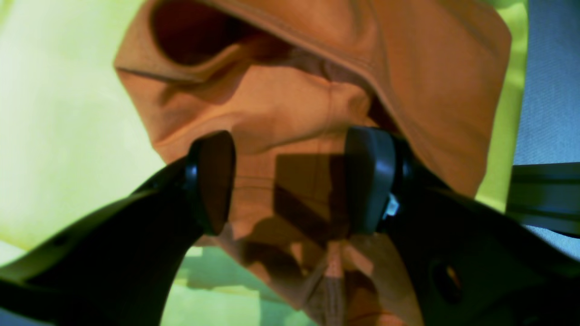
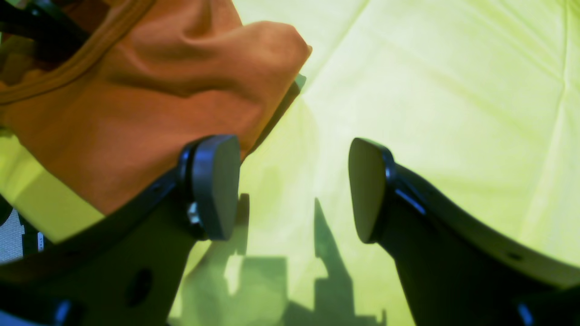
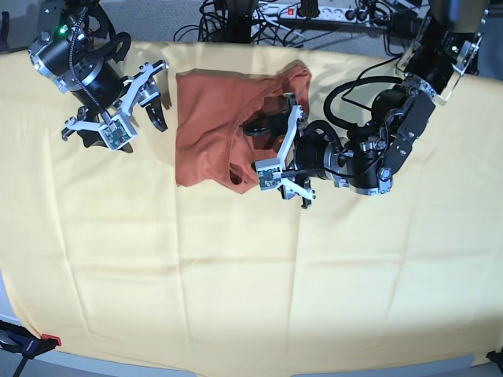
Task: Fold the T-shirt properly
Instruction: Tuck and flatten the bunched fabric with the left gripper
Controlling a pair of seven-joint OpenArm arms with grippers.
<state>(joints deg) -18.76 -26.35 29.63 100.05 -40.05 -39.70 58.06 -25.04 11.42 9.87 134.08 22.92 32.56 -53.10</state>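
Rumpled T-shirt (image 3: 211, 129) near the worktop's far edge
Thin, limp cloth; best pinched at hems or corners. Left claw (image 1: 290, 181) and right claw (image 2: 294, 188) both released, holding nothing.

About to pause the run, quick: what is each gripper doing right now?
Left gripper: open, over the T-shirt, gripping nothing.
Right gripper: open, empty, beside the T-shirt.
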